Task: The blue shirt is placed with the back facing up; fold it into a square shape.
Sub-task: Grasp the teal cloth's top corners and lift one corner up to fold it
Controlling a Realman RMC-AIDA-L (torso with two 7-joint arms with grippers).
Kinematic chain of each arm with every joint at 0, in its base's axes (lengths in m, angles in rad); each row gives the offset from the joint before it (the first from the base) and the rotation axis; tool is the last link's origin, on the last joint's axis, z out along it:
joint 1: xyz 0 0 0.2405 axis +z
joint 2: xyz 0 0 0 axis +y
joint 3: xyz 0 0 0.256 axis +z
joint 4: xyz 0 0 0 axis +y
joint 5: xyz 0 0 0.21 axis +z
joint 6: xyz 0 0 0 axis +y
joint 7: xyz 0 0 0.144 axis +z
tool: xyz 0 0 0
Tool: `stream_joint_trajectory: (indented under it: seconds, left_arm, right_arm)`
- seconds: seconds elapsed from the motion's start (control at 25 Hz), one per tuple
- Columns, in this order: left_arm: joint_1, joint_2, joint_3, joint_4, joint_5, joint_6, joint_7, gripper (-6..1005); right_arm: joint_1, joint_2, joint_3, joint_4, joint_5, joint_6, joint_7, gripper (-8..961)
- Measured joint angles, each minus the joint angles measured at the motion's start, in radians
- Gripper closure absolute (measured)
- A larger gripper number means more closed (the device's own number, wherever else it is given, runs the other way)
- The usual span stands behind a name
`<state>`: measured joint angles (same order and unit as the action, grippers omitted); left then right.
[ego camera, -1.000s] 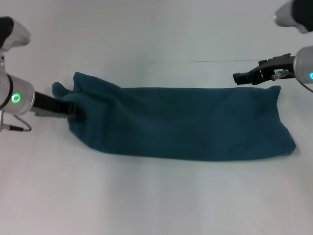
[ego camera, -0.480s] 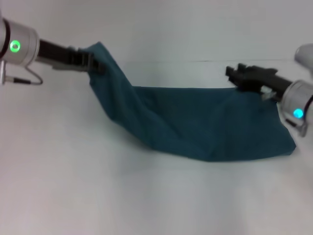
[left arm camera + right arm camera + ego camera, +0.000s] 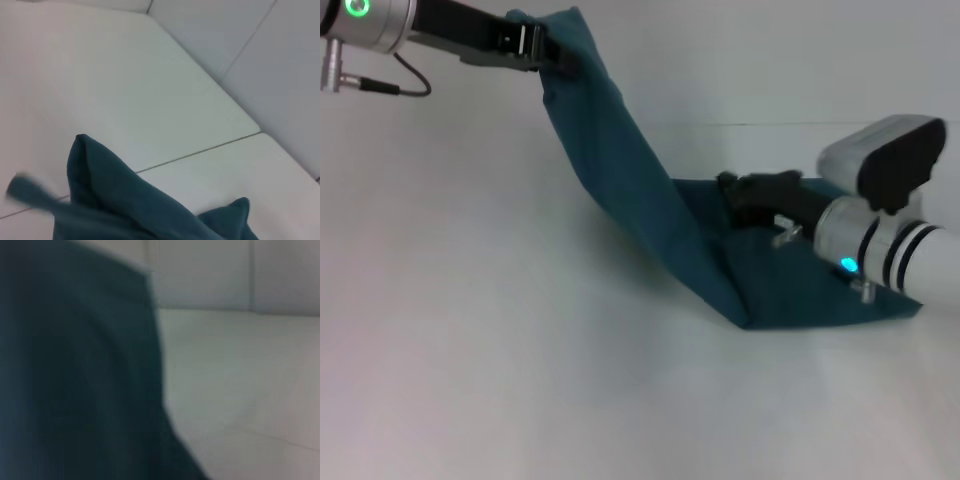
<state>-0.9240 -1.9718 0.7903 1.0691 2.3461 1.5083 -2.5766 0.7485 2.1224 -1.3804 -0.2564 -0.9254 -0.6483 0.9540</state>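
Now left pincer (image 3: 548,48) pinching one end of blue shirt (image 3: 640,190) lifted high, rest draped down to tabletop (image 3: 520,380), right pincer (image 3: 732,190) low on shirt, state cannot tell.

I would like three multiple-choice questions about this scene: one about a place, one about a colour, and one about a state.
1. Where is the left gripper?
A. lying on the table
B. raised high at the far left, at the shirt's end
C. beside the right arm

2. What colour is the blue shirt?
A. dark teal-blue
B. red
C. white

3. How does the shirt lie?
A. fully flat
B. rolled into a ball
C. one end lifted, the other on the table

Answers:
1 B, it holds the cloth's raised end.
2 A, teal in every view.
3 C, the cloth slopes down to the right gripper.
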Motion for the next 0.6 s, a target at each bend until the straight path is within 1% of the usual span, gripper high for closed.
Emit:
stream_joint_trajectory:
  seconds: [0.04, 0.28, 0.48, 0.6]
  left_arm:
    - [0.0, 0.0, 0.0, 0.0, 0.0, 0.0, 0.0, 855]
    - [-0.006, 0.0, 0.002, 0.001, -0.03, 0.03, 0.019, 855]
    - [-0.008, -0.005, 0.004, 0.017, -0.046, 0.067, 0.038, 856]
    - [-0.009, -0.007, 0.011, 0.024, -0.047, 0.075, 0.04, 856]
  right_arm:
    - [0.0, 0.0, 0.0, 0.0, 0.0, 0.0, 0.0, 856]
    - [0.036, 0.001, -0.114, 0.015, -0.009, -0.029, 0.013, 954]
    - [0.081, 0.001, -0.229, 0.014, -0.013, -0.033, 0.074, 954]
    - [0.102, 0.001, -0.268, 0.011, -0.015, -0.033, 0.099, 954]
